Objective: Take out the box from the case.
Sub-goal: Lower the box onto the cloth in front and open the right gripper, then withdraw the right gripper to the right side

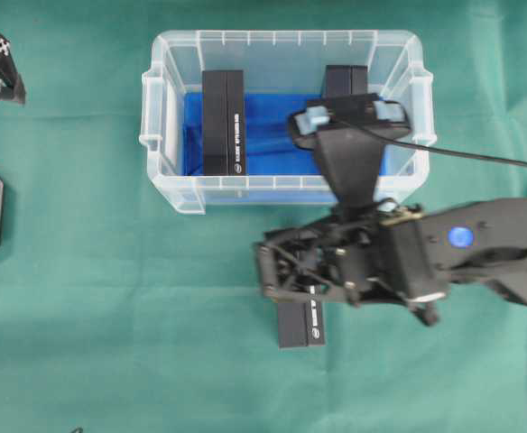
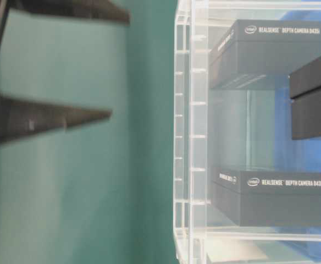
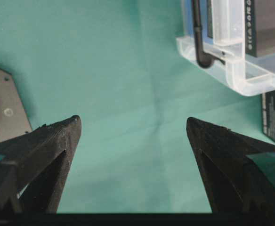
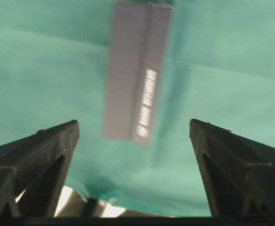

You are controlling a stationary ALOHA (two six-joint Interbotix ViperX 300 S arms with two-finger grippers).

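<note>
- Already out of the case (image 1: 286, 193): box (image 1: 300, 322) flat on green cloth (image 1: 92, 298), long axis running toward the case.
- Above it, right gripper (image 4: 133, 129) spread wide, empty.
- Left gripper (image 3: 133, 125) likewise open, empty.

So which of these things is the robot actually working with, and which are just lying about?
Part of the job:
- case, clear plastic
- two black boxes inside the case
- black box on the cloth
- right gripper, open above it

Just there:
- left gripper, open, idle
- green cloth
- black cable
</note>
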